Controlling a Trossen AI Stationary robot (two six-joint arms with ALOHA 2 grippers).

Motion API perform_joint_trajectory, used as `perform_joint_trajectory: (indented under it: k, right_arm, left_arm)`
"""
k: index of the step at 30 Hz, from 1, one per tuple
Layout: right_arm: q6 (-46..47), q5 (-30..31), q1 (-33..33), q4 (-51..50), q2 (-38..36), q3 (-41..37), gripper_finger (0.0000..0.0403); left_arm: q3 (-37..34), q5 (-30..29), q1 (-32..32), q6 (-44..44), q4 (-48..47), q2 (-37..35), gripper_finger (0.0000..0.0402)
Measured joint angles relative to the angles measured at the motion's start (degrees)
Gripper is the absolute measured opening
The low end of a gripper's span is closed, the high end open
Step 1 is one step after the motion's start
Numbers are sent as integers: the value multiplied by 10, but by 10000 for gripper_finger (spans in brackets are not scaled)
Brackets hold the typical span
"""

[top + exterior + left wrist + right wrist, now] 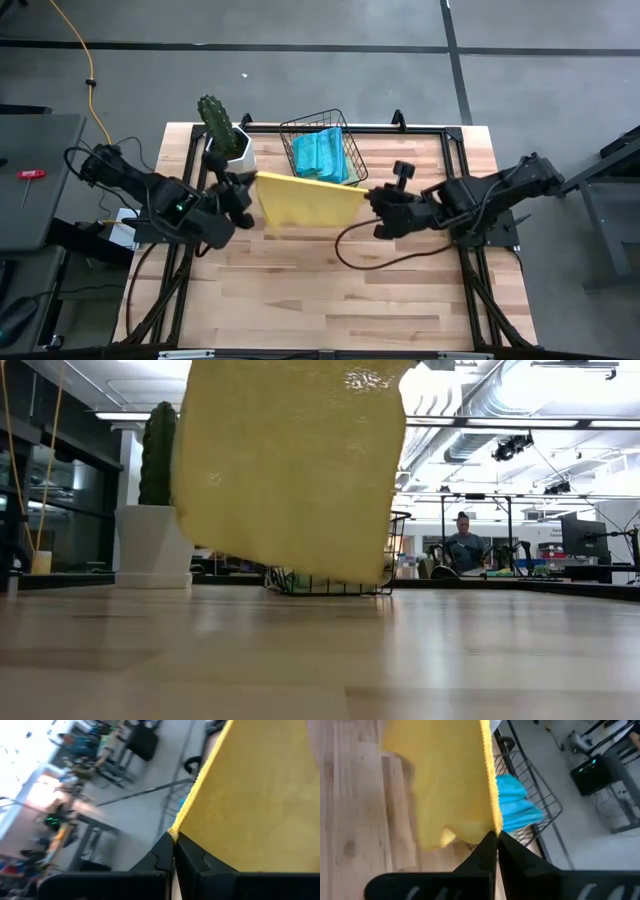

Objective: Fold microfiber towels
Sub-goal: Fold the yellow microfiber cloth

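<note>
Above the table's middle, a yellow microfiber towel (pixel 305 198) hangs stretched between 2 grippers, clear of the wooden tabletop (pixel 330 290).

Hidden or cut off: in the low view the towel (pixel 290 465) fills the upper centre and its top edge runs out of the picture, so neither gripper shows there; its lower edge hangs above the tabletop without touching. It also covers most of the black wire basket (pixel 335 582) behind it. In the high view the held corners sit under the dark fingers and are hard to make out. The room in the left wrist view is smeared; only the grey floor and rough shapes of furniture there can be made out.

Left gripper (pixel 243 190): at 9 o'clock of the towel, arm coming in from the table's left edge, fingers (pixel 162 857) pinched together on 1 towel corner (pixel 174 834).

Right gripper (pixel 375 205): at 3 o'clock of the towel, arm reaching in from the right edge, fingers (pixel 487 851) closed tight on the opposite corner, the towel (pixel 445 785) draping away from it.

Basket (pixel 320 148) at 12 o'clock of the towel, holding teal-blue towels (pixel 322 155), also seen past the right fingers (pixel 515 802). Potted cactus (pixel 222 128) at 11 o'clock, just beside the left gripper. A seated person (pixel 465 548) far off in the room.
</note>
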Motion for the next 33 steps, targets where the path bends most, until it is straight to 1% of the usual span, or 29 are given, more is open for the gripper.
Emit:
perform_joint_trajectory:
  k: [2,4,6,9,12,17,20,24,29,33]
  right_arm:
    - [-17,5,-6,2,0,10,0]
    - [-25,4,-7,2,0,12,0]
    - [-23,-5,-3,2,0,7,0]
    - [12,-35,12,4,0,-14,0]
    - [47,-68,35,22,0,-52,0]
    - [114,-127,81,80,1,-129,1]
    - [144,-157,108,157,0,-182,1]
    - [165,-196,137,295,1,-258,1]
    - [169,-197,159,460,1,-337,1]
    - [167,-197,159,560,3,-381,0]
  left_arm:
    - [0,-16,4,-1,-1,-6,0]
    - [0,-15,1,-16,-10,-9,0]
    - [-5,-7,-8,-40,-12,-10,0]
    - [-28,19,-30,-87,-12,-9,0]
    - [-72,61,-62,-164,-5,-5,0]
    - [-164,118,-132,-324,12,20,0]
    - [-219,146,-177,-399,68,45,0]
    - [-271,160,-228,-463,184,84,0]
    - [-302,184,-261,-471,349,155,0]
    - [-304,223,-266,-464,421,223,0]
